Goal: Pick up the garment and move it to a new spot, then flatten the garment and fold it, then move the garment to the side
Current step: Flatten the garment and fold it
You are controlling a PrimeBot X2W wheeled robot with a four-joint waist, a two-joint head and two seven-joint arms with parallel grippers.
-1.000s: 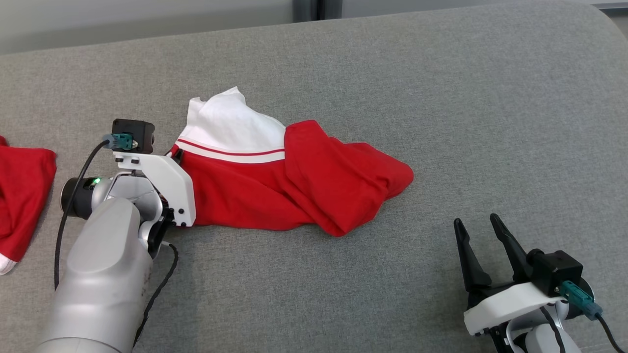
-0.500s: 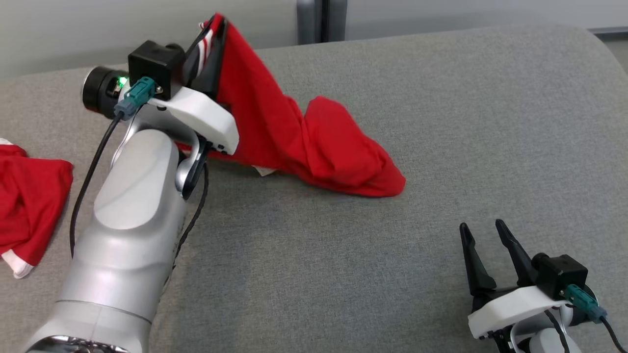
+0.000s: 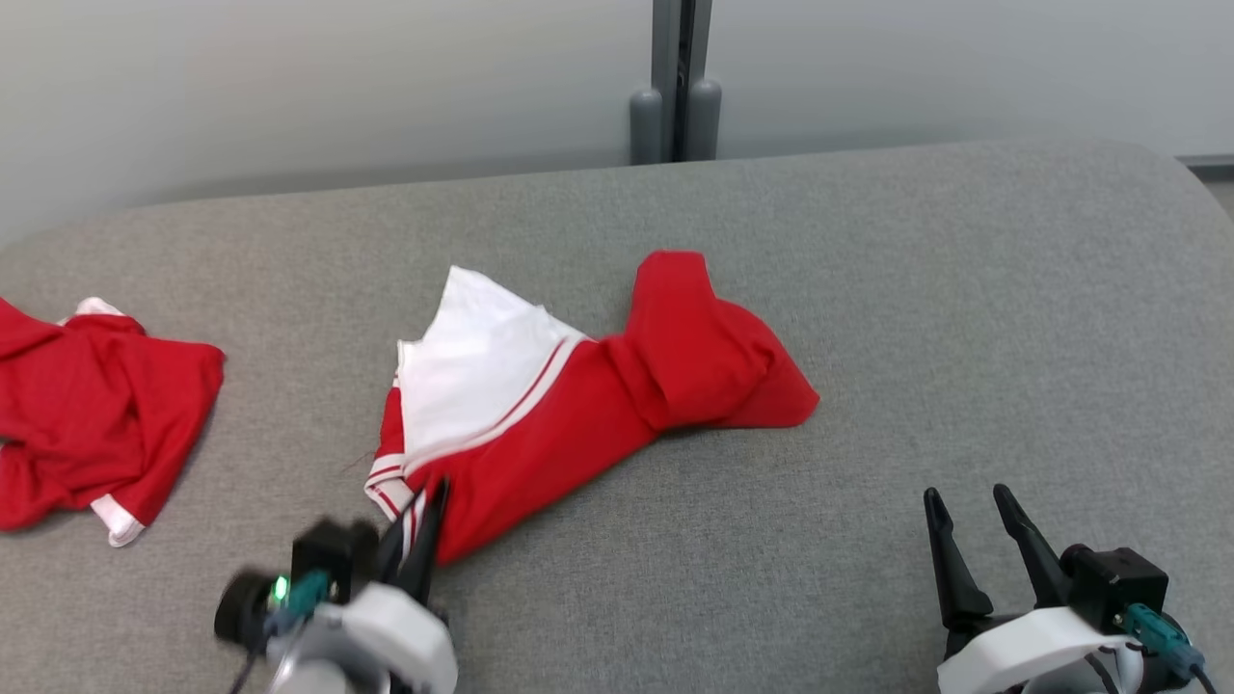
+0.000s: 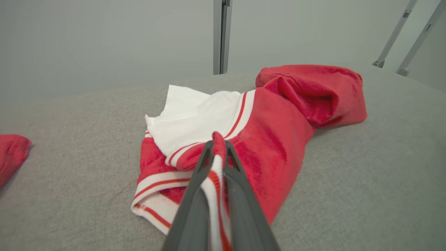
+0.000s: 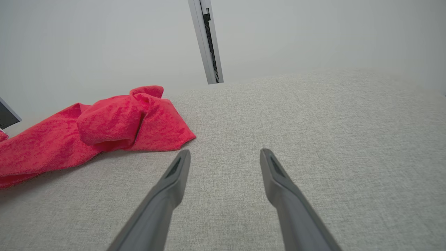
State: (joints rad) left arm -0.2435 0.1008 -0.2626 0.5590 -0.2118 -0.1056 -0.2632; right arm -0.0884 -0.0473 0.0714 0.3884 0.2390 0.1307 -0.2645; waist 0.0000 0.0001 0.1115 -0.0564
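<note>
The garment (image 3: 578,414) is red with a white panel and red-and-white striped trim. It lies crumpled in the middle of the grey cushioned surface (image 3: 916,308). My left gripper (image 3: 431,493) is at the lower left of the head view, shut on the garment's striped hem. In the left wrist view the left gripper (image 4: 217,143) pinches that hem between its fingers, and the rest of the garment (image 4: 275,132) trails away ahead. My right gripper (image 3: 966,493) stands open at the lower right, apart from the cloth. The right wrist view shows the right gripper (image 5: 224,151) holding nothing, with the garment (image 5: 115,125) off to the left.
A second red cloth (image 3: 96,414) lies bunched at the far left of the surface, also seen in the left wrist view as a red cloth (image 4: 10,153). A grey post (image 3: 675,87) stands against the pale wall behind. The surface's right end curves down.
My left gripper shut on the garment's left edge, lifted it high, then came down and back toward me with the hem, dragging the garment along. The head camera has tilted up. The right gripper stayed put.
</note>
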